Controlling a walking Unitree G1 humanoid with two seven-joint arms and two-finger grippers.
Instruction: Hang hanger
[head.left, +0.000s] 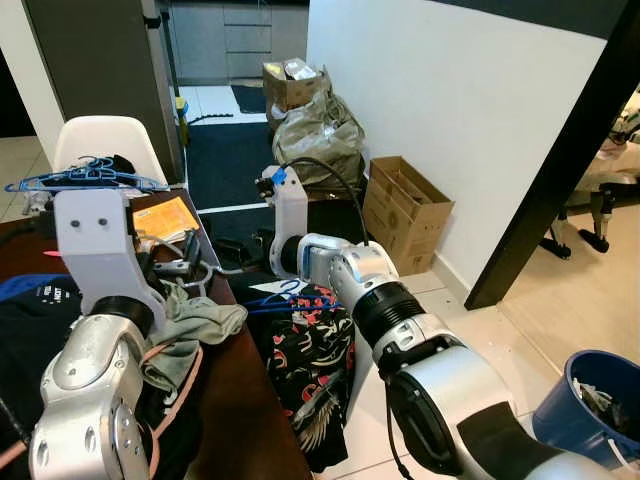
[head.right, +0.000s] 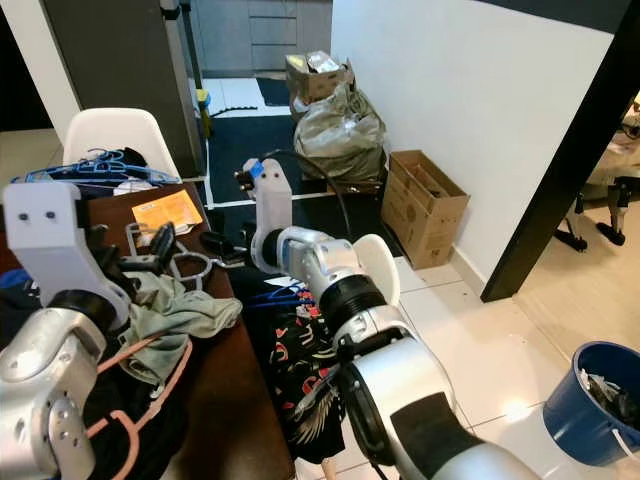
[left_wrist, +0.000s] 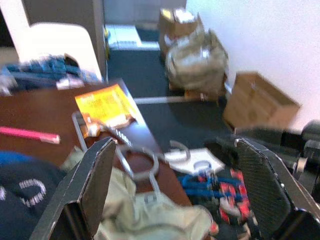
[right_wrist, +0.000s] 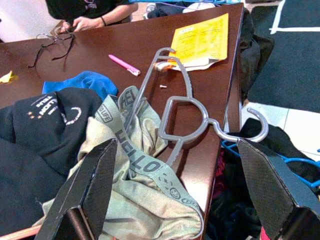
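So the grey hanger (right_wrist: 185, 107) is lying flat on the brown table (right_wrist: 75, 55), hook poking out past the table's edge, its lower part tucked inside the pale green garment (right_wrist: 135, 175). Both arms are aimed at it: the right gripper (right_wrist: 175, 190) has its fingers spread wide with nothing in them, just off the table's edge, and the left gripper (left_wrist: 175, 185) is wide and empty too. Looks like the reach-in step, no grasp yet. Next move probably needs one gripper to drop onto the hanger near the hook and pinch it.
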